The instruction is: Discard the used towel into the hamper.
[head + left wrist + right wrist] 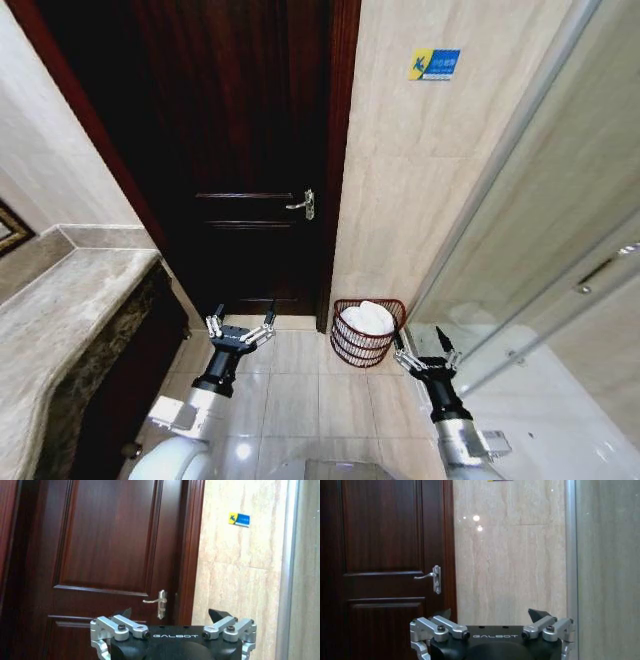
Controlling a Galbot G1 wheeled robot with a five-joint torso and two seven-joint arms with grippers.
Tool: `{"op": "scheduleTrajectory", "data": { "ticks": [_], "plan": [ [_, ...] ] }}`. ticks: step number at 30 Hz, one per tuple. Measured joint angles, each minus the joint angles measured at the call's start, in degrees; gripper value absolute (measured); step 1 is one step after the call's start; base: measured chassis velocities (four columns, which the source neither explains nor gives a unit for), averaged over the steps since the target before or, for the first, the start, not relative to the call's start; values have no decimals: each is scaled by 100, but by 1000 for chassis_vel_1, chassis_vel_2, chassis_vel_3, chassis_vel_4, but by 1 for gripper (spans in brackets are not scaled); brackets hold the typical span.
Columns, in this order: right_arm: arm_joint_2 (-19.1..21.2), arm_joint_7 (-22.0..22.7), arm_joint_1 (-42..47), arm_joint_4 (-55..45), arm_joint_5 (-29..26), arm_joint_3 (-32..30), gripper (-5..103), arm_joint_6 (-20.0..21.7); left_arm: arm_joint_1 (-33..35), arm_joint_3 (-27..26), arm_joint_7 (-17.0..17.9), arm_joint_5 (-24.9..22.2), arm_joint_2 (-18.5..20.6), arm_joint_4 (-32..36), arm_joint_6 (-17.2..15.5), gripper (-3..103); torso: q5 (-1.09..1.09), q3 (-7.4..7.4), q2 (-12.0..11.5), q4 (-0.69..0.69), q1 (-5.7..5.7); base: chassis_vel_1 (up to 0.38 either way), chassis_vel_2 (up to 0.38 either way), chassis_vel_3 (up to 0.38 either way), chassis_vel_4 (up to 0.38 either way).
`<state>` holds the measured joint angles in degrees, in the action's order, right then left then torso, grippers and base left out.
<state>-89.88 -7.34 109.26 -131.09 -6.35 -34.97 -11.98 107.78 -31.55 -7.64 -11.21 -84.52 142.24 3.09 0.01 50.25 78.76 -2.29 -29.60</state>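
Low in the centre-right of the head view, the hamper (367,333) stands on the tiled floor (300,385) against the beige wall, just right of the dark wooden door (250,150). A white towel (368,318) lies bunched inside it, filling the basket to near the rim. The left claw (241,321) hangs wide and empty at lower centre-left; the right claw (426,346), also wide and empty, sits just right of the hamper.

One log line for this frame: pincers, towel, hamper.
left pincer: open, empty, raised facing door | right pincer: open, empty, beside hamper | towel: white, in hamper
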Motion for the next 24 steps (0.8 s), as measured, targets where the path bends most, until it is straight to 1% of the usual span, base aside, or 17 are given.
{"op": "scheduleTrajectory", "data": {
  "ticks": [8, 13, 24],
  "plan": [
    [0, 0, 0, 0, 0, 0, 100, 0, 0, 0, 0, 0, 0, 0, 0, 100, -2, 0, 0, 2, 1, 144, -143, -147, 121],
    [0, 0, 0, 0, 0, 0, 100, 0, 0, 0, 0, 0, 0, 0, 0, 100, -1, 0, 0, 0, 1, 96, -89, -94, 98],
    [0, 0, 0, 0, 0, 0, 100, 0, 0, 0, 0, 0, 1, 0, 0, 100, -1, 0, 0, 1, -1, 16, -42, -13, 49]
  ]
}}
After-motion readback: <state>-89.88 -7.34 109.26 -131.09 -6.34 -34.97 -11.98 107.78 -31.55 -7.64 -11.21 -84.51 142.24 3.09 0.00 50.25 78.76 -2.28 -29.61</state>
